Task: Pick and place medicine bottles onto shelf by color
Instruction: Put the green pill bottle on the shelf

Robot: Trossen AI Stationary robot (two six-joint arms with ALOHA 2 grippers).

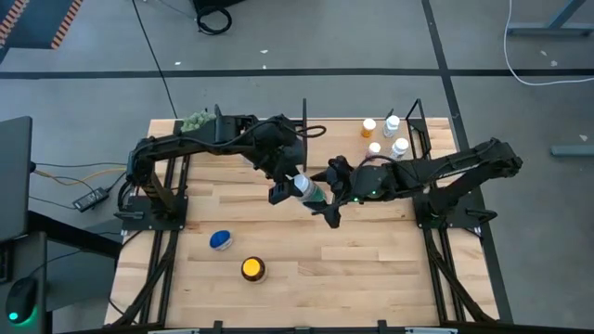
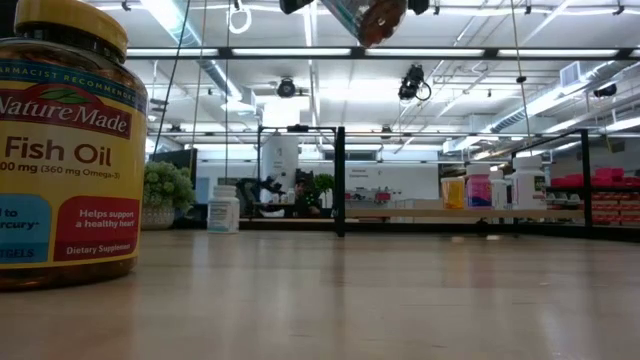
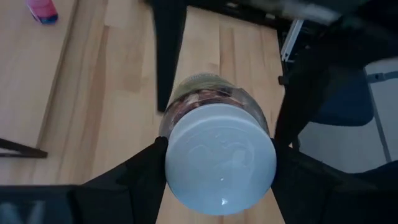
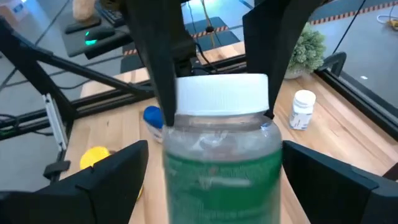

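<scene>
Room: grey floor [image 1: 306, 42] with dark seam lines; black cables [image 1: 213, 19] trailing across it. Ceiling strip lights [image 2: 190, 20] on, bright. Far shelving [image 2: 600, 195] with red stock, right side

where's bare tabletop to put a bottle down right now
Bare planks lie right of the yellow-lidded bottle, along the table's near edge. The shelf board has bare room left of the bottles clustered at its right end. The middle is crowded: the left pincer holds a green-labelled bottle, the right pincer open around it.
</scene>
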